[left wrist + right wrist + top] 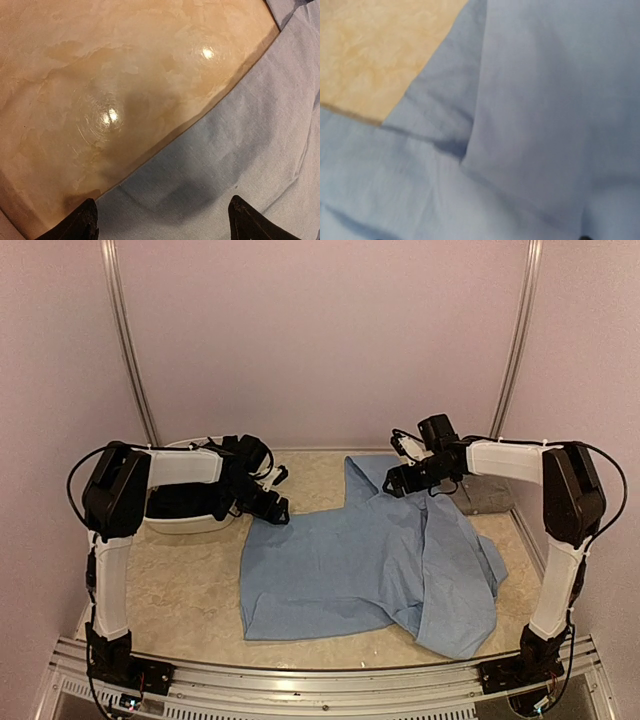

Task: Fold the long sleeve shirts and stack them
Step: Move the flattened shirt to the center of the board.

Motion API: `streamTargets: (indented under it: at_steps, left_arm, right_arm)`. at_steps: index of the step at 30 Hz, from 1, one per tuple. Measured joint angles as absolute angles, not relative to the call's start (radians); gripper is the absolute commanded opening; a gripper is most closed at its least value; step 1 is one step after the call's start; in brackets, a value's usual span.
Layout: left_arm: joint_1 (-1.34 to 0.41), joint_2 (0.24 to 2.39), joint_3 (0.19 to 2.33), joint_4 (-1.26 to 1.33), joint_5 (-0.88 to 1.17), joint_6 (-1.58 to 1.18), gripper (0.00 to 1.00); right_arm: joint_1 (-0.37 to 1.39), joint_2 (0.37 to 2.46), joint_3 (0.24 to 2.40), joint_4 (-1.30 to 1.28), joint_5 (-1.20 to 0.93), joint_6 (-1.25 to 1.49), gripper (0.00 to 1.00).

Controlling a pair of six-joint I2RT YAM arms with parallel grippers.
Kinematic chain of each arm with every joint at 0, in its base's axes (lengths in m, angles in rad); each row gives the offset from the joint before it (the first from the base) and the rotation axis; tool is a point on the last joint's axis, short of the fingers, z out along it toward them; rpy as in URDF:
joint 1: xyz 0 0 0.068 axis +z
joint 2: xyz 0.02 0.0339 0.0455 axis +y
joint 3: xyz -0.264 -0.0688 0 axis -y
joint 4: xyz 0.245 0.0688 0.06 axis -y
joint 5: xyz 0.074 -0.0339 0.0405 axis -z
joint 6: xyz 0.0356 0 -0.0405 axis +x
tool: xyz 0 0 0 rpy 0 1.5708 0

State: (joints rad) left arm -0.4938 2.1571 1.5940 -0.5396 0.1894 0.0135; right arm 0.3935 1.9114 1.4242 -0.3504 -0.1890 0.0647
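Observation:
A light blue long sleeve shirt [350, 570] lies spread over the middle of the table, its collar end toward the right and a fold along its right side. A grey shirt [492, 496] lies folded at the back right. My left gripper [276, 508] hovers open over the blue shirt's back left edge [235, 145]. Its fingertips [82, 222] stand wide apart with nothing between them. My right gripper [396, 480] hangs over the shirt's upper right part [545, 90]. No jaws meet in its wrist view, and the cloth lies flat and unpinched.
A white tub [190, 524] holding black cloth [178, 502] stands at the back left, under my left arm. Bare marbled tabletop [100, 75] runs left of the shirt. Walls close the table in at the back and sides.

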Motion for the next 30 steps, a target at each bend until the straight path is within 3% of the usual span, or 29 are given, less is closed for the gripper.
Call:
streamTargets:
  at_steps: [7,15,18,21,24,30]
  left_arm:
    - [-0.500,2.174,1.594,-0.563,0.171,0.048,0.65]
    - [-0.506,2.175,1.594,-0.577,0.171,0.069,0.29]
    - [-0.508,2.177,1.594,-0.578,0.171,0.071,0.15]
    - [-0.512,2.180,1.592,-0.574,0.159,0.073,0.01]
    - [-0.516,2.180,1.588,-0.568,0.136,0.073,0.00]
    - [-0.521,2.180,1.585,-0.544,0.083,0.057,0.00]
  right_arm:
    - [0.402,2.023,1.534,-0.369,-0.188,-0.019,0.67]
    - [0.411,2.091,1.564,-0.421,-0.179,-0.077,0.50]
    - [0.411,2.109,1.564,-0.425,-0.177,-0.088,0.41]
    - [0.411,2.120,1.564,-0.425,-0.173,-0.093,0.21]
    - [0.411,2.129,1.564,-0.422,-0.162,-0.100,0.00]
    - [0.411,2.152,1.577,-0.419,-0.136,-0.104,0.00]
